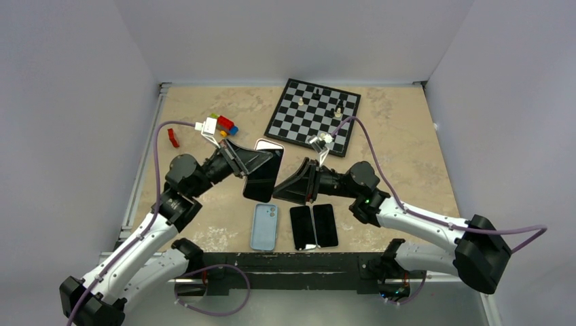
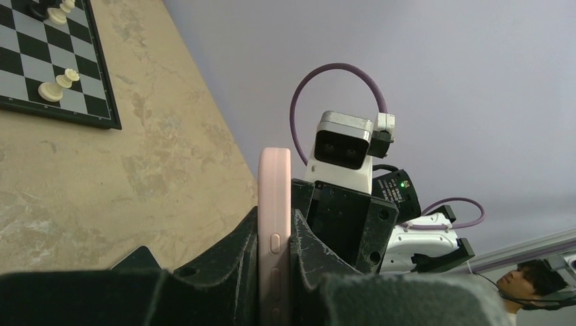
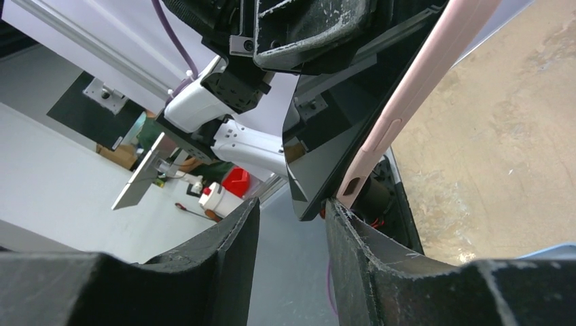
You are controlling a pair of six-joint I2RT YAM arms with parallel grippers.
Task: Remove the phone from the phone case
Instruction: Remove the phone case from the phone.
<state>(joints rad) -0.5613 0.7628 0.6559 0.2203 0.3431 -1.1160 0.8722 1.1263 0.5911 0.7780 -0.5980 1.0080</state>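
- So, the step in hand looks like the peel. The phone's low end is already lifted partly out of its pink case, so the task is under way imo.
- Where it is: held up off the table between the two arms, in front of the chessboard. The screen faces the top cam and the low end tilts toward the right arm.
- Left gripper: clamped down on the cased phone. The left wrist view shows the case edge-on, side buttons visible, squeezed between the fingers. The gap is just phone + case thickness.
- Right gripper: jaws apart at a moderate width, holding nothing. The phone's low corner pokes just into the gap btw its fingers. It's v close to one finger, but I can't tell if it actually touches.
- Next move, my guess: the right one needs to catch the case lip at that corner (not the glass) and peel it off while the left holds things steady.
- Snag: the left one clamps across case AND phone, so pulling the case may fight that grip. It prob needs a rim-only hold.
- Risk: a slip at the corner and the phone drops.
- Other stuff lies flat between the two arms, just in front of the held phone: a light-blue case and two black phones.
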